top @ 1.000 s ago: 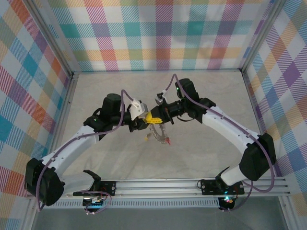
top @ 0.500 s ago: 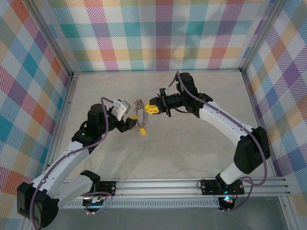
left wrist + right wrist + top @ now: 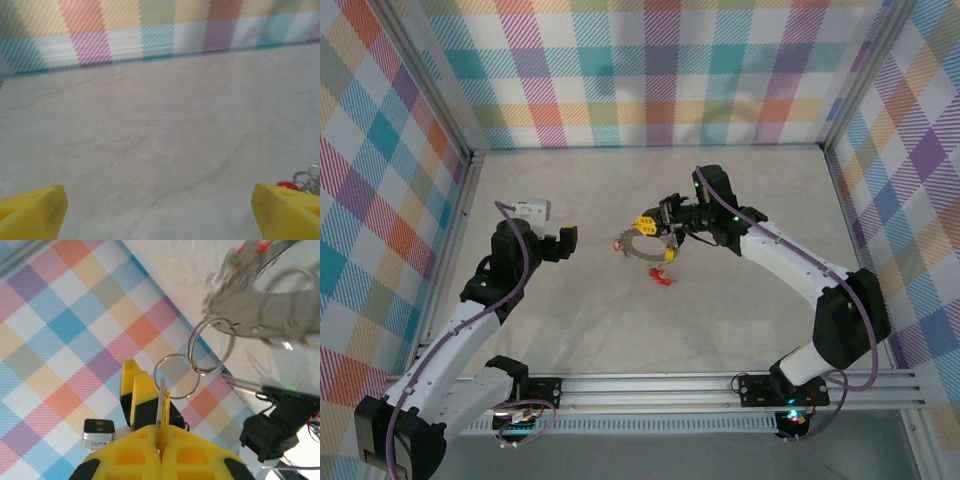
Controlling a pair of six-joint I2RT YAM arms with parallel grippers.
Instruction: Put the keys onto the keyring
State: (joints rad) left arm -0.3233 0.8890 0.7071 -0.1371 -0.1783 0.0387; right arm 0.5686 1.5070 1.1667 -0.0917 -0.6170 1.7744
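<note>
Pastel checked walls close in a pale grey table (image 3: 740, 310) on three sides. The arms rise from a rail along the near edge.

The left end effector (image 3: 567, 240) hovers over the left half of the table, facing the back wall and well apart from the keyring. In its wrist view, the left end effector (image 3: 160, 215) has its yellow fingertips (image 3: 35, 207) spread wide at the two lower corners, with bare table between them. At the right edge of that view a red tag (image 3: 285, 185) and some silvery loops (image 3: 307, 177) peek out just above the right-hand fingertip.

The right end effector (image 3: 650, 225) sits near the table's centre, right at the keyring (image 3: 642, 250). The grey hoop carries red tags (image 3: 662, 278) and a yellow one (image 3: 670, 255). The hoop hangs above the table.

In the right wrist view, the right end effector (image 3: 161, 432) has its yellow fingers (image 3: 142, 390) pressed together on a thin silvery piece seen edge-on, apparently a key (image 3: 161, 400). A small split ring (image 3: 175, 376) runs from it to a second small ring (image 3: 212, 345). That ring hooks onto the broad grey keyring (image 3: 260, 315), where the blurred keys (image 3: 225, 280) cluster.
</note>
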